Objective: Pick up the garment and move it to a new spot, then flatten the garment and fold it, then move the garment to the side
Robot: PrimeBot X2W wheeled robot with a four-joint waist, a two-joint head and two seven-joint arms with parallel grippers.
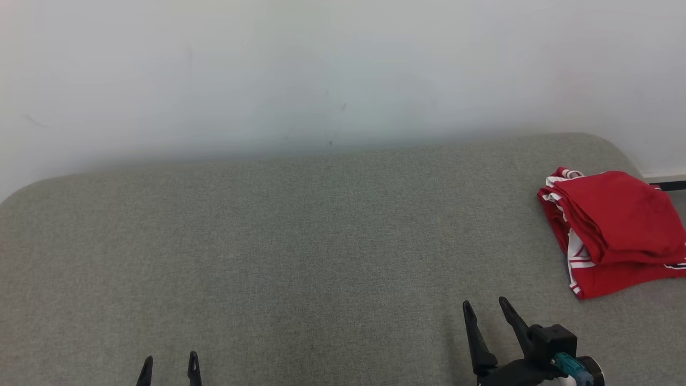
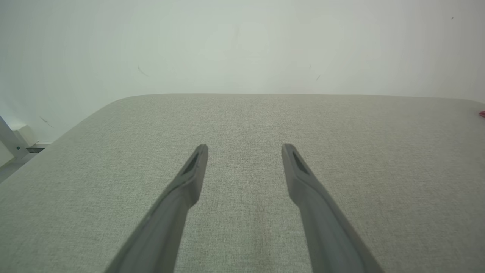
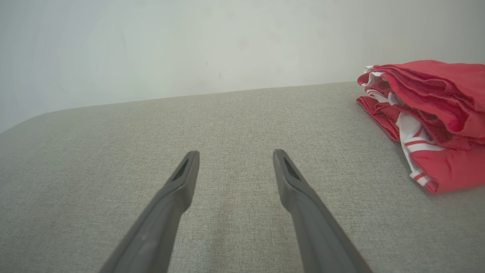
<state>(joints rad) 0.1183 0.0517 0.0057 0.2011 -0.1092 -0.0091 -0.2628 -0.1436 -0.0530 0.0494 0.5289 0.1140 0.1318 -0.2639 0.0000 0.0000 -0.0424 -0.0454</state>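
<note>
One folded red-and-white cloth garment [image 1: 616, 225] lies on the grey fabric-covered counter [image 1: 295, 241]; two tools, left tool [image 1: 171, 357] and right tool [image 1: 484, 301], spread, empty.

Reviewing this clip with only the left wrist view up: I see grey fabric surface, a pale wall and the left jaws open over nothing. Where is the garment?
Observer: In the head view the garment lies at the far right end of the grey surface, near its rounded corner.
Operator: Is the other arm holding it?
Observer: No. The right gripper is apart from it, nearer the robot and to the garment's left, jaws open and empty.
Operator: What state is the cloth in?
Observer: It is folded into a layered stack, red with white striped trim; the right wrist view shows the layers along its edge.
</note>
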